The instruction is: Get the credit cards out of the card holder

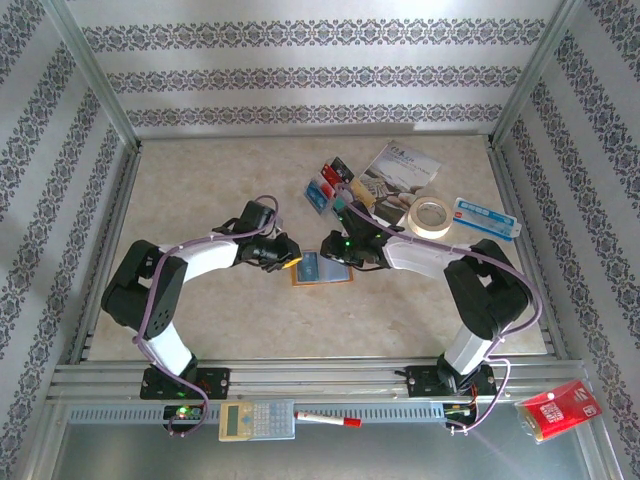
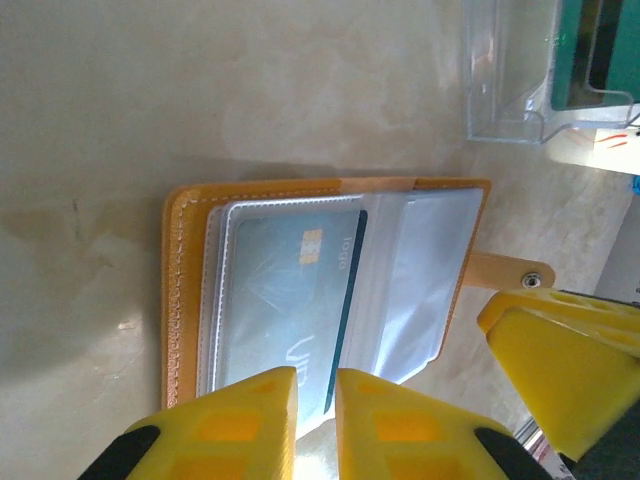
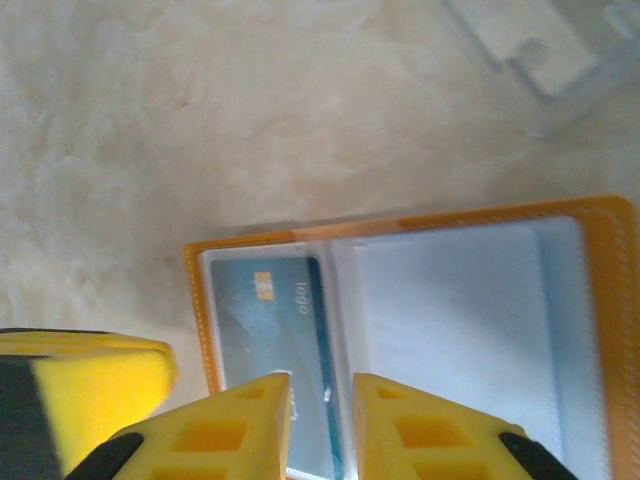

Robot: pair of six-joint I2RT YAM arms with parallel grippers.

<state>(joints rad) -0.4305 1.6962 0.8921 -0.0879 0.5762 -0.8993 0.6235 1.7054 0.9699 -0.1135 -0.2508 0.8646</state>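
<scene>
Orange-tan and folded open, the card holder [image 1: 322,268] lay flat on the pale counter [image 1: 220,190], right between the two arms. Its clear grey sleeves [image 2: 415,280] faced up, and one teal card [image 2: 290,290] sat inside the sleeve on one half. The strap tab [image 2: 510,272] stuck out from the other half.

The left hand [image 2: 316,385] hung at the holder's edge on the side with the teal card. Its yellow fingers [image 2: 245,415] were drawn close, with a thin slit between them. From where I stood I couldn't tell whether they pinched the sleeve or just hovered over it.

The right hand [image 3: 320,390] came in from the opposite side, just above the same card. Its fingers [image 3: 250,425] were nearly together too, and the card's long edge ran toward the gap. Whether it actually gripped the card I could not make out.

Further back on the counter, well apart from the holder, a small cluster of credit cards [image 1: 325,185] in red, blue and black stood in a clear stand. They were beside a printed brochure [image 1: 395,170] and near a roll of tape [image 1: 430,215].
</scene>
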